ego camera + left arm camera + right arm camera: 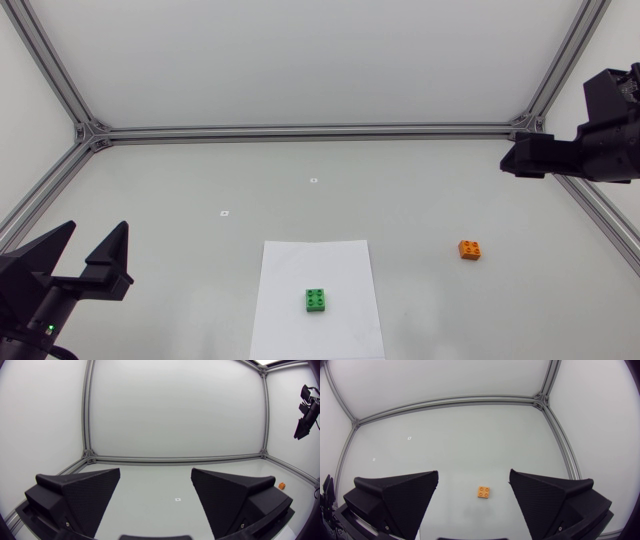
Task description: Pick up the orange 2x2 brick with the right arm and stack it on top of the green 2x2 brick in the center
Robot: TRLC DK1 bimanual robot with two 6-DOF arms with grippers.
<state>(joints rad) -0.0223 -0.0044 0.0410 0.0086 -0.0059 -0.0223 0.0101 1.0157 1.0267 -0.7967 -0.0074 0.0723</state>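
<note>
Above the table's right side, the right gripper [473, 476] hangs high, its fingers wide apart with nothing between them. The orange 2x2 brick [483, 492] lies on the table below it. From the wrist it shows in the gap between the two fingers, studs up, untouched and well clear of both.

In the head view the orange brick sits on the bare table [420, 200], to the right of a white paper sheet [300, 262]. The green 2x2 brick [316, 300] rests on that sheet, studs up, toward its near half and well apart from the orange one. Two small white markers [313, 180] lie farther back on the table.

The left gripper [97, 240] is at the near left corner, fingers spread, holding nothing, well apart from the sheet. Aluminium frame rails [310, 130] run along the table's far and side edges.
</note>
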